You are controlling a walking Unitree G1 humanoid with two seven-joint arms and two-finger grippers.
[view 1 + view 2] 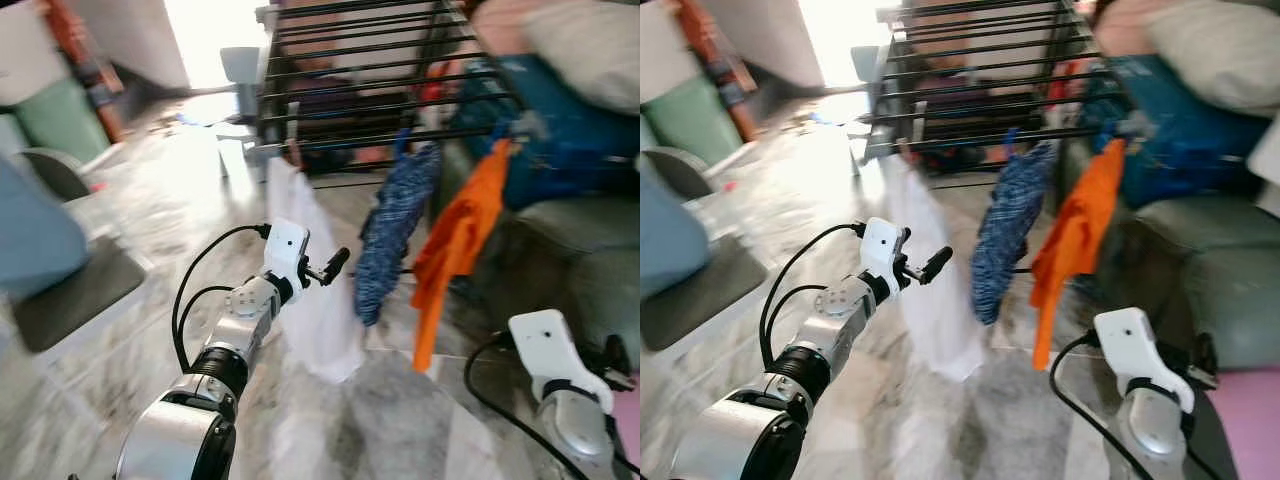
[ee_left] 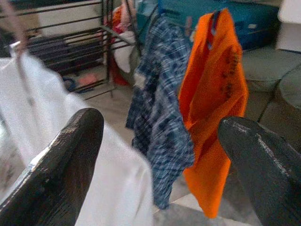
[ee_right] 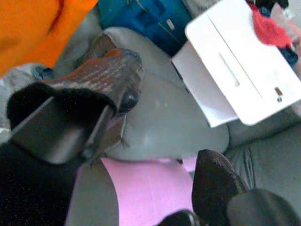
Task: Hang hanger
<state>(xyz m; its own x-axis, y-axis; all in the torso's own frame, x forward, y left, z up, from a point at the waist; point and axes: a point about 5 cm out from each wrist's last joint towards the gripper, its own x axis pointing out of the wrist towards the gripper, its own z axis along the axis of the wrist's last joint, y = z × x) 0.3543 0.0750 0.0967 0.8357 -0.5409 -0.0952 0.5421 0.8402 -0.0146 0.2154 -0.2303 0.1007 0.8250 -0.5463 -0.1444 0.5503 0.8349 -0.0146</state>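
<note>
- from the head cameras i see my left gripper (image 1: 333, 266) raised in front of me, stretched toward the black drying rack (image 1: 370, 80), with its black fingers close beside the white garment (image 1: 318, 300) hanging off the rack's near edge.
- in the left wrist view its two fingers (image 2: 61, 165) stand wide apart with nothing between them, so that claw is open and empty.
- past those fingers i see three pieces hanging in a row off the rack: the white garment nearest, then a blue plaid shirt (image 2: 162, 117), then an orange shirt (image 2: 214, 108).
- the orange shirt hangs from a blue hanger (image 2: 214, 21) whose top shows at its collar; the hook on the rail is too blurred for me to make out.
- a blue hanger holds the plaid shirt and a pale pinkish-brown one the white garment on the rack.
- my right gripper (image 3: 160, 136) is low at my right side, over a grey-green sofa (image 3: 164, 122) with a pink cloth (image 3: 150, 188) under it.
- the right wrist view shows its fingers spread apart, gripping nothing.
- a white box (image 3: 240, 70) sits on the sofa just beyond the right gripper, and a blue case (image 1: 560, 130) lies on the sofa behind the orange shirt.
- the floor (image 1: 180, 190) is pale marble, and the head views are blurred.
</note>
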